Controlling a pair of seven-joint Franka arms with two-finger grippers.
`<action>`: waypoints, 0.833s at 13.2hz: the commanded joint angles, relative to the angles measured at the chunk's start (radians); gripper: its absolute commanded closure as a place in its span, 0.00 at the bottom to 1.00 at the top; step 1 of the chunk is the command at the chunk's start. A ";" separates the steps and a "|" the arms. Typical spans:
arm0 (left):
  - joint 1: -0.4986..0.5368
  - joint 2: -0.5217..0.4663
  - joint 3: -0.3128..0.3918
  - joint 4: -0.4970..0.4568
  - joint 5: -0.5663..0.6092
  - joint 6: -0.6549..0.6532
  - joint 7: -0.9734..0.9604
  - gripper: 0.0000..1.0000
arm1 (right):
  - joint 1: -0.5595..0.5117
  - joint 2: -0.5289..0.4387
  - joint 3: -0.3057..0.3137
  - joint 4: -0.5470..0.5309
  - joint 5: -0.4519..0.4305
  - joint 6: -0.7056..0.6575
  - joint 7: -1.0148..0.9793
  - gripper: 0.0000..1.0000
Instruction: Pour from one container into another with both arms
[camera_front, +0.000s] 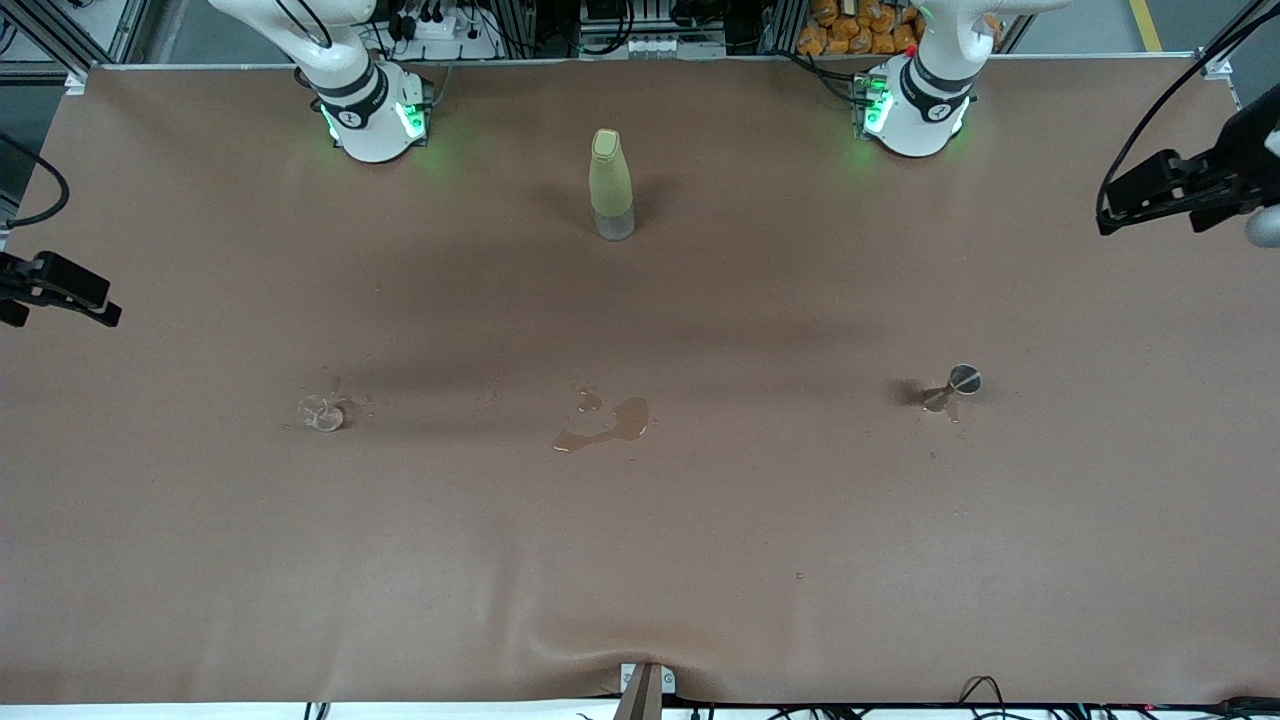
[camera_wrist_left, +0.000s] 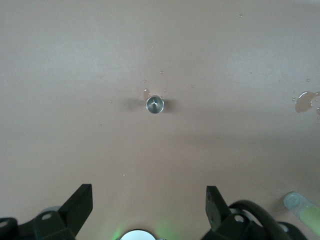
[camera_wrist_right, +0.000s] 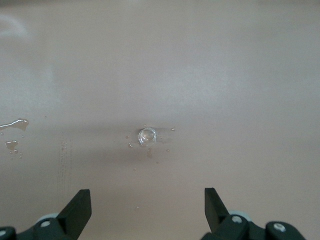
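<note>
Some liquid is already on the counter: nearest, a puddle (camera_front: 605, 425) lies between a glass (camera_front: 322, 412) and a jigger (camera_front: 953, 388), the bottle (camera_front: 611, 184) stands farther off, and both the left gripper (camera_wrist_left: 149, 200) and right gripper (camera_wrist_right: 148, 202) hang high, fingers open, empty.

Open cloth is left around three lone obstacles: bottle (camera_front: 611, 186) upper centre, metal jigger (camera_front: 951, 387) mid-right, clear glass (camera_front: 322, 412) (small) mid-left.

Counted on the brown counter (camera_front: 200, 560): one pale green bottle (camera_front: 611, 185), one clear glass cup (camera_front: 322, 412), one metal jigger (camera_front: 955, 387), and one puddle (camera_front: 605, 428).
</note>
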 joint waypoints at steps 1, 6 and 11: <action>0.025 -0.019 -0.002 -0.012 0.017 -0.009 0.039 0.00 | 0.059 -0.034 -0.058 -0.032 -0.009 0.002 -0.010 0.00; 0.038 -0.014 -0.002 -0.006 0.049 -0.004 0.050 0.00 | 0.061 -0.050 -0.063 -0.055 -0.007 0.016 -0.011 0.00; 0.036 -0.016 -0.011 -0.007 0.059 -0.004 0.073 0.00 | 0.118 -0.050 -0.120 -0.057 -0.007 0.015 -0.011 0.00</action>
